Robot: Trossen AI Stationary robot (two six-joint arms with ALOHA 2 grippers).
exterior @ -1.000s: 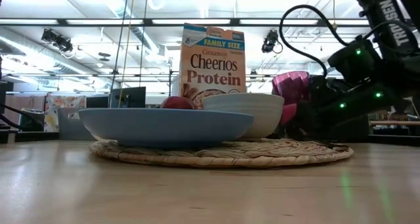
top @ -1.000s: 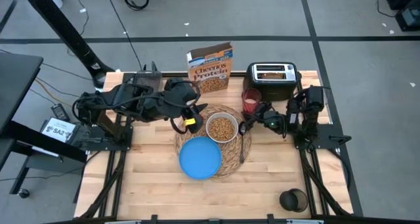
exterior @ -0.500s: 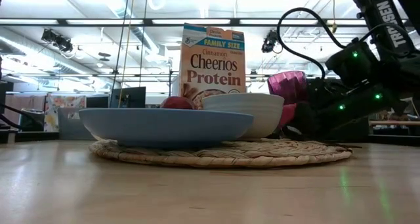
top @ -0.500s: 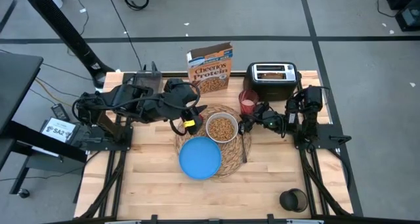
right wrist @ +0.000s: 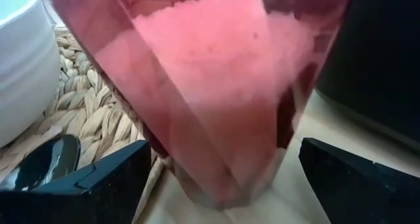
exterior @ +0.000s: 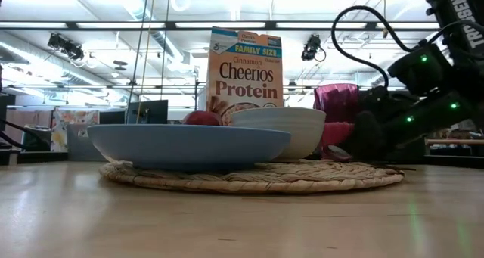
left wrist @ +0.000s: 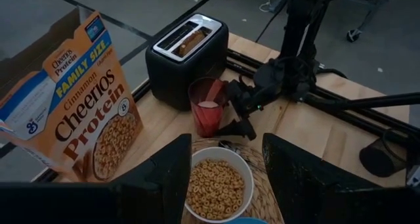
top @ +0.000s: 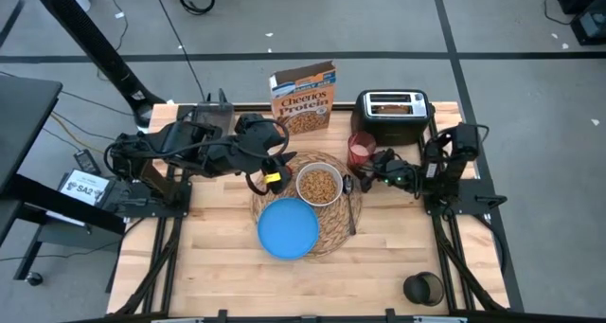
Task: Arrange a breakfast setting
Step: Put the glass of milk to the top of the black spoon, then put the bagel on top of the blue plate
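High view, placemat: the woven straw placemat (top: 327,230) lies mid-table (top: 218,257) and serves as landmark; the blue plate (top: 289,226) sits on its near-left part, the white bowl (top: 320,184) of cereal on its far part, the dark spoon (top: 350,202) along its right edge.
High view, right claw: the right claw (top: 367,171) is just beside the placemat's far-right edge, next to the pink cup (top: 361,149); the toaster (top: 393,115) stands beyond.
High view, left claw: the left claw (top: 273,171) hovers over the placemat's far-left edge; a bit of a red apple shows there too.
Low view: the cup stands upright behind the placemat, right of the Cheerios box (exterior: 244,70).
Left wrist view: left claw fingers (left wrist: 161,184) spread, holding nothing, the bowl between them farther off.
Right wrist view: right claw fingers (right wrist: 98,184) spread wide either side of the cup, not touching it; the cup rests on the table at the placemat's rim.
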